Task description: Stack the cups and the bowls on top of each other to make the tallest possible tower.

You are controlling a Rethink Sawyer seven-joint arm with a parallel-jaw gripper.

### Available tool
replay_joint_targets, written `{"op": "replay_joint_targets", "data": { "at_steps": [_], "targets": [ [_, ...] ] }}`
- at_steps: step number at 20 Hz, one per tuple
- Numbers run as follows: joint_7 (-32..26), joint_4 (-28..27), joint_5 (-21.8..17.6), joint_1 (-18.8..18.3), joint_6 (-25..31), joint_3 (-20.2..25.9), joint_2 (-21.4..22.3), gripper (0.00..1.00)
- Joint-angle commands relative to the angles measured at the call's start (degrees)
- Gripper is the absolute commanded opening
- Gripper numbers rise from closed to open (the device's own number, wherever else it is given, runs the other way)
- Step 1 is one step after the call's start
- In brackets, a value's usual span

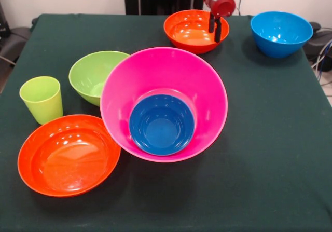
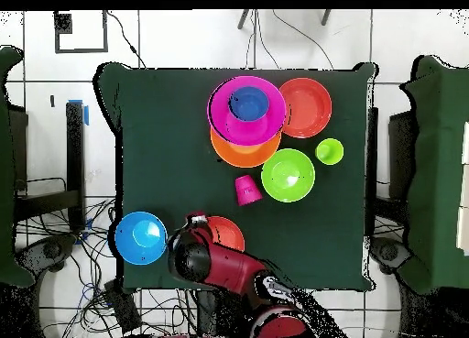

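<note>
1. Dark green table (image 1: 259,154): carries everything, with the pieces spread over the upper and left parts of the front view.
2. Big pink bowl (image 1: 163,76): centre of the front view, tilted toward the camera. In the overhead view, seated on the big orange bowl (image 2: 240,155), which peeks out below it. Judged to be the start of the tower.
3. Shallow red-orange bowl (image 1: 67,154): lower left of the front view, upright, just beside the pink one.
4. Green bowl (image 1: 93,73): left of centre, partly behind the pink rim.
5. Light blue bowl (image 1: 281,32): upper right, well apart from the rest.
6. Second red-orange bowl (image 1: 189,32): top centre, directly under the gripper; probably the piece being approached.
7. Small dark blue bowl (image 1: 162,124): nested inside the pink bowl.
8. Lime green cup (image 1: 41,98): far left, upright, mouth up.
9. Red-pink cup (image 2: 247,190): seen only from overhead, lying on its side, between the tower and the second red-orange bowl.
10. Gripper (image 1: 215,28): hanging over the right part of that bowl, narrow, nothing visibly held. Contact with the bowl impossible to tell.
11. Step in hand, as a judgement: reaching for the second red-orange bowl. Next move calls for opening, closing on the rim, then lifting and carrying toward the pile at centre.
</note>
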State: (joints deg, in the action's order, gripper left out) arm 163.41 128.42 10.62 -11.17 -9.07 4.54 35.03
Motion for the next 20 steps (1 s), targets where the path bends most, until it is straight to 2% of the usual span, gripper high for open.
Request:
{"op": "replay_joint_targets", "data": {
  "at_steps": [1,6,13,17,20],
  "targets": [
    [14.2,1.8,3.1,0.1,-4.6,7.3,-3.7,1.0],
    [12.5,-0.7,2.0,1.3,-5.1,6.1,-6.7,1.0],
    [9.2,-4.2,3.9,4.8,-2.4,3.3,-9.8,1.0],
    [8.7,-4.8,3.5,6.0,-3.7,2.0,-12.1,1.0],
    [8.4,-6.1,4.4,8.8,-3.7,1.2,-13.1,1.0]
  ]
}}
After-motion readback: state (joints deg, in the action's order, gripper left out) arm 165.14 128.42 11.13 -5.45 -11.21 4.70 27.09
